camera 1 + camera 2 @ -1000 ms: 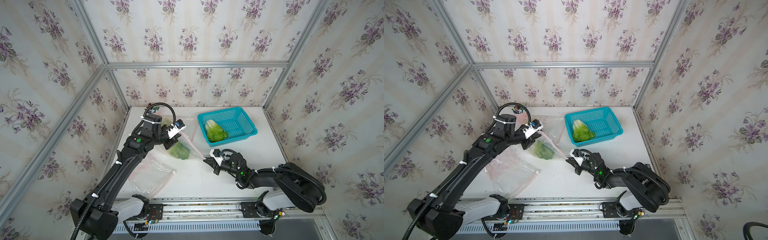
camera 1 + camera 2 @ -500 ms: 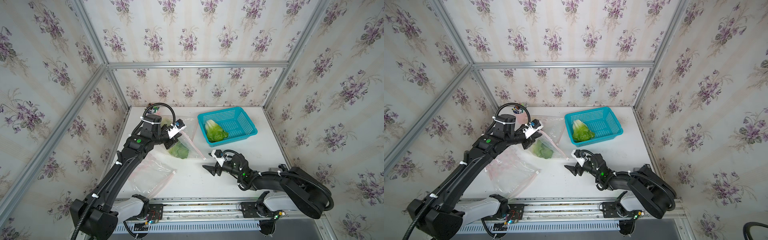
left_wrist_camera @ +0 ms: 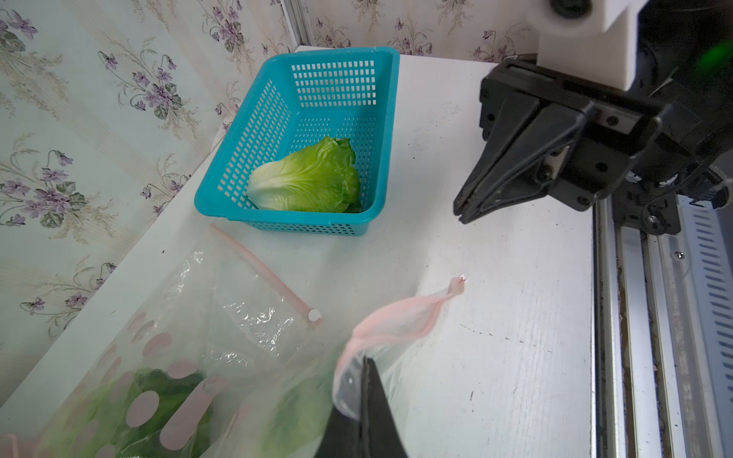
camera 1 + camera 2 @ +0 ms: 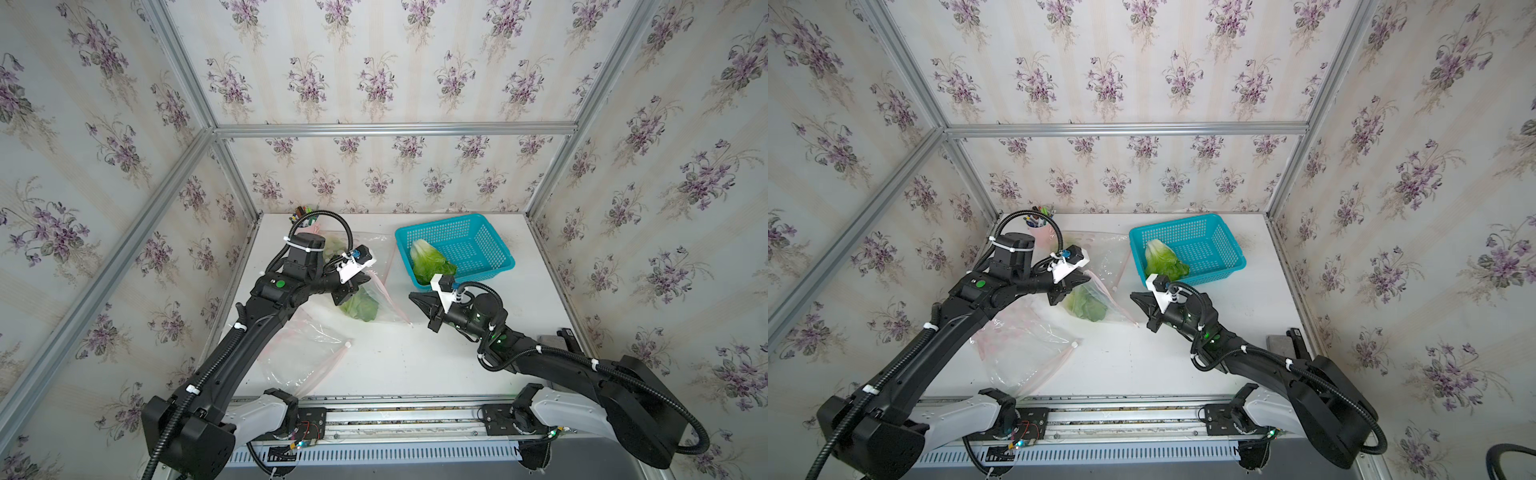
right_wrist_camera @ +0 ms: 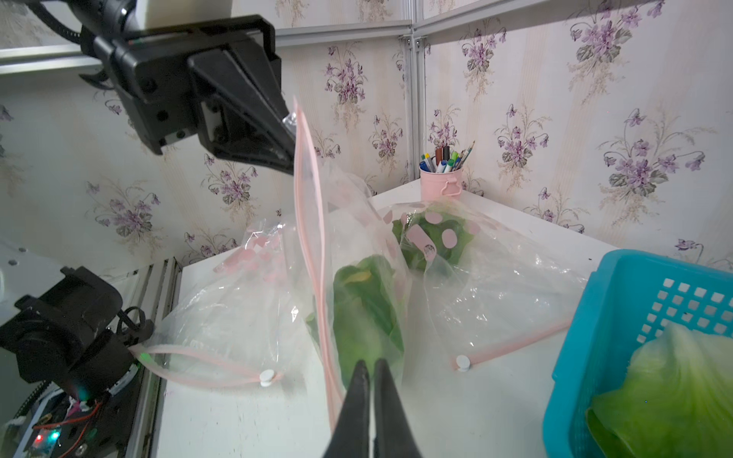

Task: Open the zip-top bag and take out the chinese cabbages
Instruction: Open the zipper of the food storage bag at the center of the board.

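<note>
No legible txt/labels anywhere; bag print maybe blurred.

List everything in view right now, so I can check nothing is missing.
chinese cabbages: three, green; one in the basket, one in the lifted bag, one in the rear bag.
zip-top bags: three, clear with pink zips; lifted bag mid-table, rear bag behind it, an apparently empty one front left.
basket: one, blue, rear right.
pen cup: one, pink, rear left corner.
table: one, white.
left gripper: black, shut on the lifted bag's edge.
right gripper: black, shut, empty, beside the lifted bag.
</note>
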You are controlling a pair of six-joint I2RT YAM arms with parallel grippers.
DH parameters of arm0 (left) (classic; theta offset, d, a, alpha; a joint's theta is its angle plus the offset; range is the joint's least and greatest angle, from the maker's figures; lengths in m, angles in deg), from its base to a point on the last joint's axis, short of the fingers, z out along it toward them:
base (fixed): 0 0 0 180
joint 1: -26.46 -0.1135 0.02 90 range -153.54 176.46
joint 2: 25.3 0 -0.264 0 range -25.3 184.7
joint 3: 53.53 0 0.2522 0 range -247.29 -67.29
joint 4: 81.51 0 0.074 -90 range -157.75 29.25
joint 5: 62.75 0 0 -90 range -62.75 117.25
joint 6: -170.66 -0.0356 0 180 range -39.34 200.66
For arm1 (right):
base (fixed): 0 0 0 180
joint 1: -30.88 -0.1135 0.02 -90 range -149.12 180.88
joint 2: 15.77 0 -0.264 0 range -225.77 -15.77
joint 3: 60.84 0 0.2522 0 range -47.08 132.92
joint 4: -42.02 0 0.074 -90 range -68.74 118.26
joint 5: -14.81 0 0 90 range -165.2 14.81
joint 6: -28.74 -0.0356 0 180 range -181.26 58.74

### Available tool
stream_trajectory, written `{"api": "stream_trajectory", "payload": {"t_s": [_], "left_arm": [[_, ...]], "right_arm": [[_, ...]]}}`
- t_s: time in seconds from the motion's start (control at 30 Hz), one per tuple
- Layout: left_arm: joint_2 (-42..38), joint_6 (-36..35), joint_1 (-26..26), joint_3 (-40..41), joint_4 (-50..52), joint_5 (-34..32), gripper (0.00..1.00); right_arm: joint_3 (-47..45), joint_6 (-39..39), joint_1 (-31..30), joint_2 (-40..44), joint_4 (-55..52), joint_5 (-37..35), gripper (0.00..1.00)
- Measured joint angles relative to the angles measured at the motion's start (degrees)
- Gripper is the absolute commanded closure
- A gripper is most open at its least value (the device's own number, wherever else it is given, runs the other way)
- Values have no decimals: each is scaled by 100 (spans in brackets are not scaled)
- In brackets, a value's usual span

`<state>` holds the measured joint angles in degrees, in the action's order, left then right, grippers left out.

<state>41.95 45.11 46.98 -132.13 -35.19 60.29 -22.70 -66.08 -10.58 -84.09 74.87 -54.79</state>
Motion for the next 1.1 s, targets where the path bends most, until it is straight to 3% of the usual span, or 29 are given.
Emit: {"api": "stream_trajectory", "payload": {"t_s": [0.33,1.1], "left_arm": [[15,-4,98,44,-2,111,100],[87,-20,160,83,-13,144,100]], "right_arm": [[669,-713,-203,-678,-109,306,100],[1054,-1064,-420,-935,-101,1075,100]]}}
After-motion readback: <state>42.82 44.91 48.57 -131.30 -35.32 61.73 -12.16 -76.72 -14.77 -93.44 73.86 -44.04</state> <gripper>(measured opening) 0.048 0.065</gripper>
